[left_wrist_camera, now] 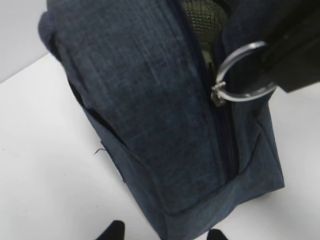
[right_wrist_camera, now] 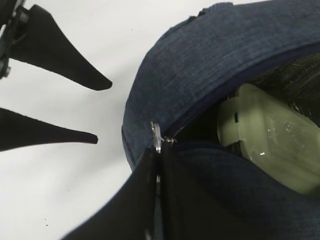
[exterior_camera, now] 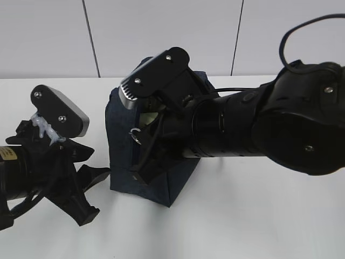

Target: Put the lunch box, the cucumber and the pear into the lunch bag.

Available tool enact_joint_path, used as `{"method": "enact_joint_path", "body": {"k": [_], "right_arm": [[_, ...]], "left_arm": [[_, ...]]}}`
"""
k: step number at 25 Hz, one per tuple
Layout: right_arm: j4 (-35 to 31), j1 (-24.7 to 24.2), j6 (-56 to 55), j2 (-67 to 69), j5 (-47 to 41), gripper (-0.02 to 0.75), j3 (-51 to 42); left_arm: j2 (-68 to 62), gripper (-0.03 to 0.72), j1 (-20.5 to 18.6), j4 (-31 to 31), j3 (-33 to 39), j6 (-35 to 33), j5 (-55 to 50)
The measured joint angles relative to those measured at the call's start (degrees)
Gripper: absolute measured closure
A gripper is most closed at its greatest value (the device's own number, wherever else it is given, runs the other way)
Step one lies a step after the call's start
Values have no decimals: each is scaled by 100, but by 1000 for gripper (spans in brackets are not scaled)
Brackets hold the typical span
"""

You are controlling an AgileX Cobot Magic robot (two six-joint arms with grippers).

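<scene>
The dark navy lunch bag (exterior_camera: 126,156) stands on the white table, its zipper partly open. My right gripper (exterior_camera: 144,141) reaches across and is shut on the silver ring pull (right_wrist_camera: 157,137); the ring also shows in the left wrist view (left_wrist_camera: 241,74). Inside the opening lies the lunch box (right_wrist_camera: 265,142) with its pale sage-green lid against the silver lining. My left gripper (left_wrist_camera: 166,234) is open and empty, low beside the bag's left bottom corner; its fingers (right_wrist_camera: 60,67) show in the right wrist view. The cucumber and the pear are out of view.
The white table (exterior_camera: 242,226) runs round the bag. The right arm's thick black body (exterior_camera: 280,124) hangs over the bag's right side. A grey panelled wall (exterior_camera: 161,32) stands behind the table.
</scene>
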State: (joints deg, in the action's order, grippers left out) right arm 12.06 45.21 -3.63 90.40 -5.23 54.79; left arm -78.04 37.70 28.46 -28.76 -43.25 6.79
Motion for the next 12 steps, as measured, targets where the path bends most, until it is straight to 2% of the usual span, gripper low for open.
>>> {"method": "enact_joint_path", "body": {"k": [4,8,12], "right_arm": [[0,0,0,0,0,738,0],[0,0,0,0,0,738,0],[0,0,0,-9,0,738,0]], "left_arm": [[0,388,21,-27,-5,0,0],[-37,391,205,-27,-5,0,67],[-333,394,248,-32,-5,218,242]]}}
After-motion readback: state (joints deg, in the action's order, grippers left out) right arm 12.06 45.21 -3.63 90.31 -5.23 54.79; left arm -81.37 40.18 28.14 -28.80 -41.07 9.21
